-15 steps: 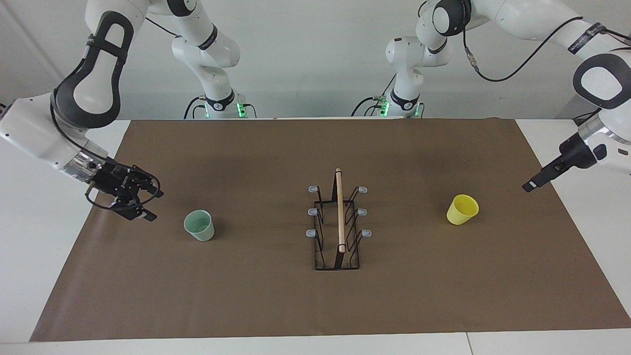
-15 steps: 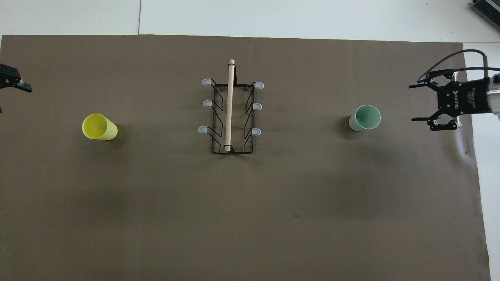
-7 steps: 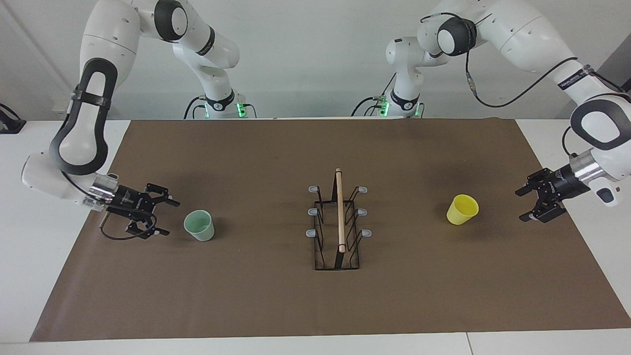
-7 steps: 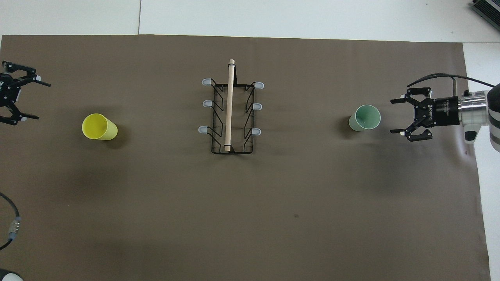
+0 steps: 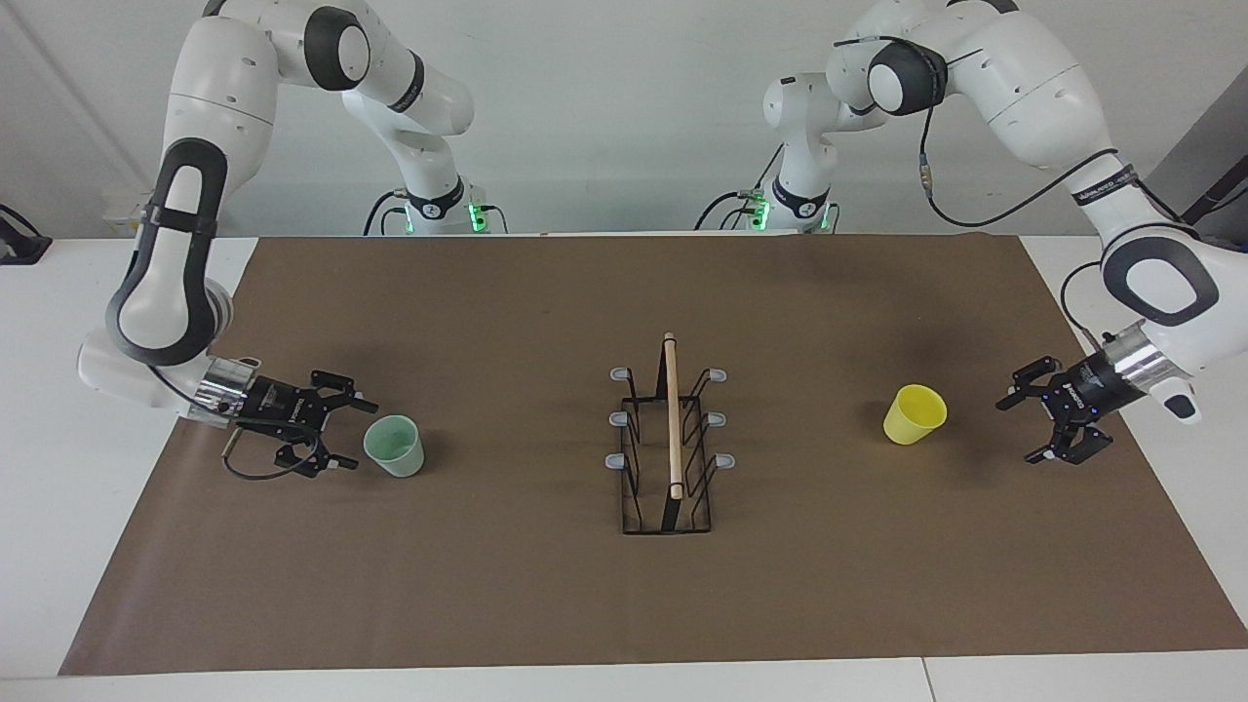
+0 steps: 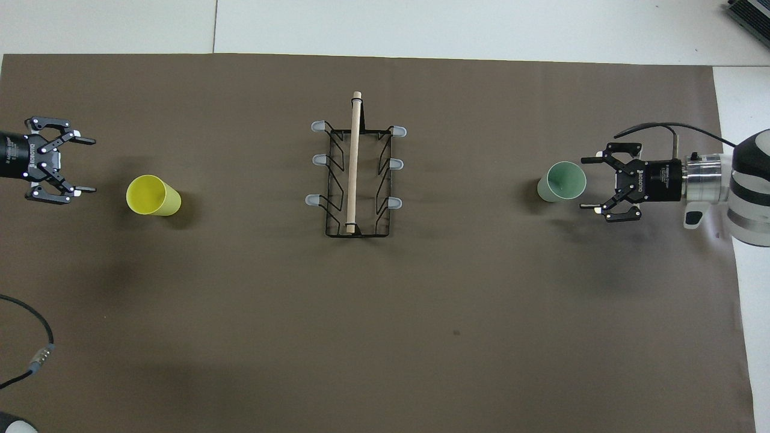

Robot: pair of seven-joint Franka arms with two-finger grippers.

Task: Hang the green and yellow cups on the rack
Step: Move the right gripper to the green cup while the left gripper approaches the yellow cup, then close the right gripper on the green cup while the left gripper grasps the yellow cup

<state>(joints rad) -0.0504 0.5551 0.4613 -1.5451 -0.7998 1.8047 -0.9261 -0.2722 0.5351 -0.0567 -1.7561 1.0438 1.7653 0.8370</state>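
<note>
1. Brown paper [image 5: 546, 595] covers the white table [image 5: 39, 546], and it looks matte and smooth, so we think the cups can slide on it easily.
2. We see our right gripper [image 5: 344, 433] low beside the green cup [image 5: 394, 446], on the side toward the right arm's end of the table. Its fingers are spread wide, with nothing held, and their tips come close to the cup wall without touching it.
3. Our left gripper [image 5: 1019, 430] is also spread wide and empty, near the yellow cup [image 5: 915, 413] but with a clear gap between them.
4. The rack [image 5: 668, 453] stands in the middle of the table, between the two cups, and all its prongs are free.
5. Both cups are upright, tapered, handleless and look like thin smooth plastic. If one finger reaches the wall first, the cup may be pushed or tipped over instead of gripped.
6. A hard squeeze on a tapered wall may make the cup slip out upward.
7. The rack is thin black wire with a wooden rod on top and grey tips on the prongs. It seems light, so a cup pressed against a prong at a wrong angle could move it.
</note>
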